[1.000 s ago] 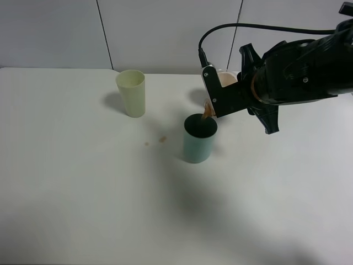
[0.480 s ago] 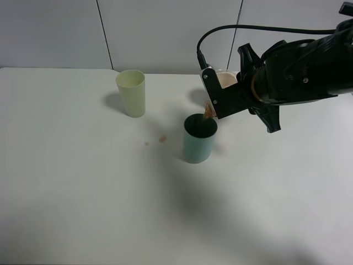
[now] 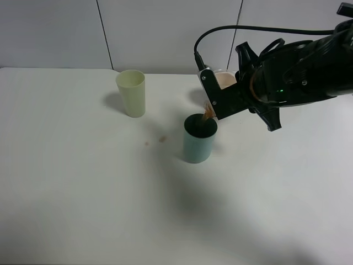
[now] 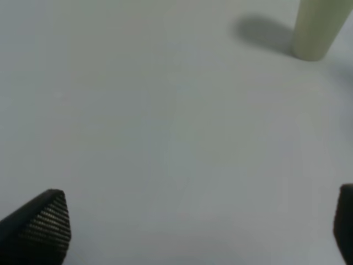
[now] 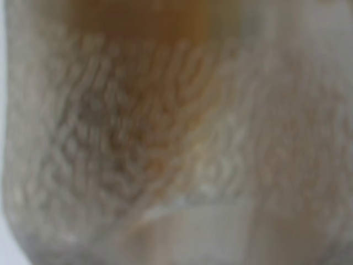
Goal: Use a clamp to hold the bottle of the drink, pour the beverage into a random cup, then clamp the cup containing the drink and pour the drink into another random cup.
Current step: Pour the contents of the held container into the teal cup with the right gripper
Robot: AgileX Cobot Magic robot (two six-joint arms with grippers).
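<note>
Tabletop (image 3: 83, 193) shows one teal cup (image 3: 196, 146), one pale cup (image 3: 131, 95), one bottle (image 3: 225, 79).

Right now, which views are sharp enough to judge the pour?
Exterior high: sharp, evenly lit, thin brown stream visible entering the teal-green plastic tumbler. Right wrist: heavily blurred, filled by the translucent plastic bottle. Left wrist: slightly soft, showing the pale yellow-green plastic tumbler and its shadow.

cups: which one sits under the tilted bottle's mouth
The teal-green tumbler, right below the tilted bottle; the pale yellow-green tumbler stands apart to its left.
</note>
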